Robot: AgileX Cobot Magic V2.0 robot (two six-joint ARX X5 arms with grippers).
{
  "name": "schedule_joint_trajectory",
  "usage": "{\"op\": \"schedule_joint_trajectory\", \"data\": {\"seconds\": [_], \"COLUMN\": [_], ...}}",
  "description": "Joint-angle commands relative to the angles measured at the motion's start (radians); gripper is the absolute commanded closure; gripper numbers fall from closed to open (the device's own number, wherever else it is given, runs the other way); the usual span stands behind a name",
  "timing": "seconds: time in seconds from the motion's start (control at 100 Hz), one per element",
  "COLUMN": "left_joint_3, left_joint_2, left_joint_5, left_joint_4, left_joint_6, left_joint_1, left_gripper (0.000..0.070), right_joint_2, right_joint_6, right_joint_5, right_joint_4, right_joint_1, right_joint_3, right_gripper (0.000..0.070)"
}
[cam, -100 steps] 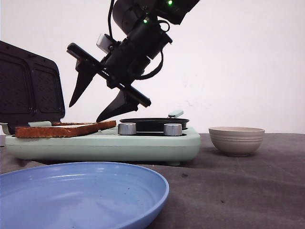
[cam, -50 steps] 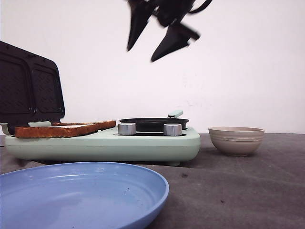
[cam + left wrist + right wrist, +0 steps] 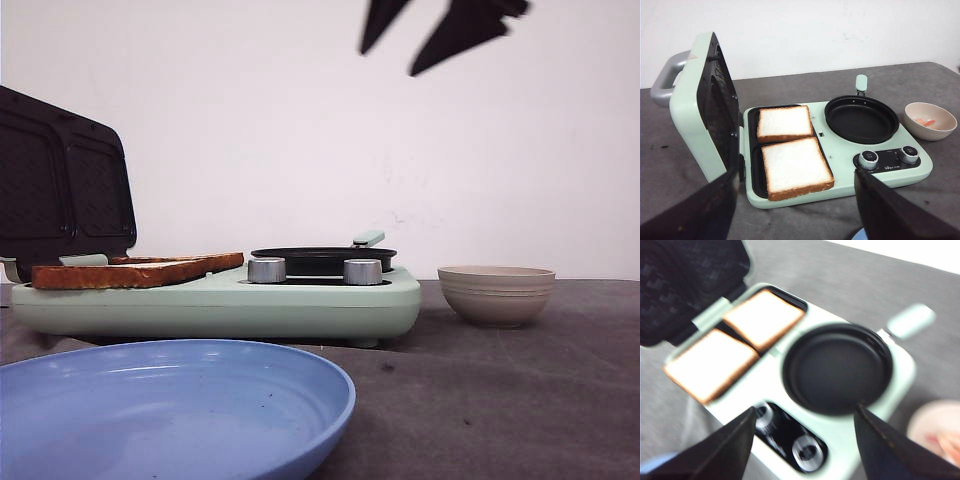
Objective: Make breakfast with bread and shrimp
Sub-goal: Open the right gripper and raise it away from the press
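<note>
Both slices of bread (image 3: pixel 794 155) lie flat in the sandwich plates of the mint-green breakfast maker (image 3: pixel 840 172), left of centre in the left wrist view, one behind the other and almost touching, under the raised lid (image 3: pixel 702 105). The bread step looks done; the shrimp step seems next. What appears to be shrimp shows only as a pinkish-orange patch inside the beige bowl (image 3: pixel 931 120) at the right edge of that view, too small to be sure.

The right gripper (image 3: pixel 432 28) hangs at the top of the front view, right of centre, fingers spread wide with nothing between them. The left gripper (image 3: pixel 795 212) frames the bottom of its own view, fingers (image 3: pixel 690 210) also wide apart and empty.

The next move likely calls for a descent toward the bowl, well right of the appliance in the front view, then a transfer to the round black pan (image 3: pixel 861 119). The bowl's rim and the pan's short handle (image 3: pixel 861 83) are the edges to clear. Open dark tabletop (image 3: pixel 520 400) lies around the bowl, while the blue plate (image 3: pixel 170 410) fills the lower left foreground.
</note>
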Motion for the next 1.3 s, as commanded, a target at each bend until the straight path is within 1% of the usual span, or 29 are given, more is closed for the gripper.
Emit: {"op": "schedule_joint_trajectory", "data": {"seconds": [0.0,0.18,0.3,0.4,0.48,0.54,0.68,0.81,0.95,0.99,1.07,1.14,1.29], "left_joint_3": [0.004,0.004,0.004,0.004,0.004,0.004,0.004,0.004,0.004,0.004,0.004,0.004,0.005], "left_joint_2": [0.002,0.002,0.002,0.002,0.002,0.002,0.002,0.002,0.002,0.003,0.011,0.028,0.081], "left_joint_5": [-0.003,-0.003,-0.003,-0.002,-0.002,-0.002,-0.002,-0.002,-0.002,-0.015,-0.076,-0.111,-0.115], "left_joint_4": [0.008,0.008,0.007,0.007,0.007,0.007,0.003,-0.020,-0.002,0.005,0.008,0.010,0.076], "left_joint_6": [0.002,0.002,-0.002,-0.002,-0.004,-0.021,-0.037,-0.108,-0.142,-0.149,-0.176,-0.208,-0.284], "left_joint_1": [-0.003,-0.003,-0.003,-0.003,-0.003,-0.003,-0.003,-0.003,-0.003,-0.003,-0.002,-0.002,0.000], "left_gripper": [0.0317,0.0316,0.0316,0.0316,0.0317,0.0317,0.0316,0.0316,0.0316,0.0316,0.0305,0.0306,0.0306], "right_joint_2": [-0.068,-0.294,-0.422,-0.505,-0.557,-0.587,-0.624,-0.623,-0.623,-0.623,-0.623,-0.623,-0.623], "right_joint_6": [-0.018,-0.014,0.035,0.066,0.087,0.102,0.120,0.126,0.135,0.134,0.135,0.135,0.138], "right_joint_5": [0.001,0.002,0.019,0.055,0.064,0.078,0.078,0.077,0.076,0.077,0.076,0.076,0.072], "right_joint_4": [0.040,0.122,0.174,0.180,0.179,0.176,0.167,0.154,0.153,0.153,0.153,0.153,0.152], "right_joint_1": [0.002,-0.002,-0.002,-0.002,-0.002,-0.002,-0.001,0.000,0.000,0.000,0.000,0.000,0.000], "right_joint_3": [-0.082,-0.322,-0.457,-0.547,-0.606,-0.639,-0.686,-0.691,-0.692,-0.693,-0.693,-0.693,-0.693], "right_gripper": [0.0314,0.0314,0.0314,0.0314,0.0314,0.0314,0.0314,0.0314,0.0314,0.0314,0.0314,0.0314,0.0314]}}
